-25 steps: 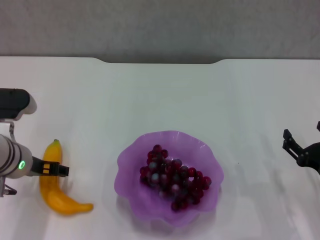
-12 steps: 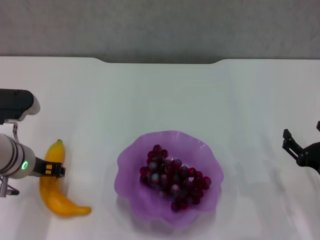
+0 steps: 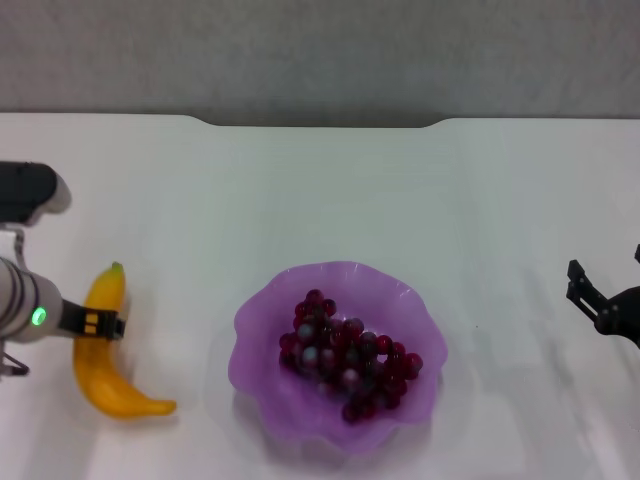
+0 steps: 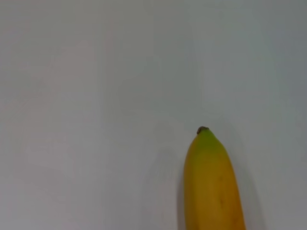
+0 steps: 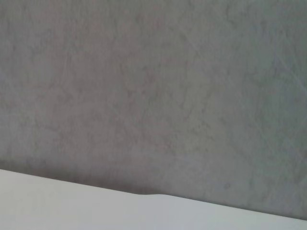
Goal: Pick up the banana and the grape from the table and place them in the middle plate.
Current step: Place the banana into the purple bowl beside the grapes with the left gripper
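The orange-yellow banana (image 3: 108, 375) is at the left of the white table (image 3: 320, 190). My left gripper (image 3: 97, 323) is shut across its middle, its dark finger lying over the fruit. In the left wrist view the banana's green tip (image 4: 206, 139) shows above the white tabletop. The bunch of dark red-purple grapes (image 3: 345, 355) lies inside the translucent purple scalloped plate (image 3: 262, 300) at the front centre. My right gripper (image 3: 605, 278) hangs open and empty at the right edge, well apart from the plate.
The table's far edge has a shallow notch (image 3: 320, 122) with a grey wall behind it. The right wrist view shows only that wall and the table edge (image 5: 144, 194).
My left gripper has drawn a little to the left, and the banana has shifted left and slightly up in the picture with it. The right arm, plate and grapes have not moved.
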### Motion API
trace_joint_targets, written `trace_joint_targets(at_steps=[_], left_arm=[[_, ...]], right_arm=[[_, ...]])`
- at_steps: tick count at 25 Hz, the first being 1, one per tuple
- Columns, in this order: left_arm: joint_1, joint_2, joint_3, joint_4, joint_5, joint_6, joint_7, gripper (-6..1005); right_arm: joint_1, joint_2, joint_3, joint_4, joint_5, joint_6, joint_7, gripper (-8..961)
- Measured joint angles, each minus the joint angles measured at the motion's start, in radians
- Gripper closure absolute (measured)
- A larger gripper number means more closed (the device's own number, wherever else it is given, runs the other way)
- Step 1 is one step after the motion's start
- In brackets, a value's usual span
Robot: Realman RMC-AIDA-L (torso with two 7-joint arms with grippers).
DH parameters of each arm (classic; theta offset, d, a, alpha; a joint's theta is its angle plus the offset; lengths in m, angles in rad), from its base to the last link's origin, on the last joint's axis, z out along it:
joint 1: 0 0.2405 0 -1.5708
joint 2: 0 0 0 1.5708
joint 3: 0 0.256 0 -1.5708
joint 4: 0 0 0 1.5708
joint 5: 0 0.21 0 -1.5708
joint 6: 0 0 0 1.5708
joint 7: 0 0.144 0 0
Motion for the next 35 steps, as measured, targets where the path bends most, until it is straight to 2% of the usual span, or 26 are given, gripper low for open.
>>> trace_joint_targets(at_steps=[4, 6, 8, 12, 15, 18, 22, 25, 35], left_arm=[[0.028, -0.001, -0.088, -0.144, -0.008, -0.115, 0.100, 493], [0.031, -0.003, -0.140, -0.210, -0.059, -0.186, 0.166, 493], [0.036, -0.002, -0.175, -0.259, -0.183, -0.235, 0.247, 494], [0.049, -0.003, -0.189, -0.276, -0.450, -0.245, 0.368, 494], [0.050, -0.008, -0.141, -0.255, -0.533, -0.190, 0.404, 494], [0.052, -0.009, -0.029, -0.202, -0.562, -0.063, 0.403, 495], [0.054, -0.010, 0.065, -0.143, -0.578, 0.091, 0.401, 495], [0.054, -0.010, 0.089, -0.115, -0.583, 0.132, 0.398, 496], [0.051, -0.010, 0.097, -0.064, -0.624, 0.147, 0.395, 483]], right_arm=[[0.000, 0.000, 0.000, -0.002, 0.000, 0.004, 0.001, 52], [0.000, 0.000, 0.000, -0.003, 0.000, 0.012, 0.001, 52], [0.000, 0.000, 0.000, -0.003, 0.000, 0.015, 0.001, 52], [0.000, 0.000, 0.000, -0.003, 0.000, 0.015, 0.001, 52], [0.000, 0.000, 0.001, -0.003, 0.000, 0.015, 0.001, 52], [0.001, 0.000, 0.001, -0.003, 0.000, 0.016, 0.001, 52], [0.002, 0.000, 0.001, -0.001, 0.000, 0.017, 0.001, 52], [0.004, 0.000, 0.001, -0.001, 0.000, 0.017, 0.001, 52], [0.006, 0.000, 0.001, -0.003, 0.000, 0.017, 0.001, 52]])
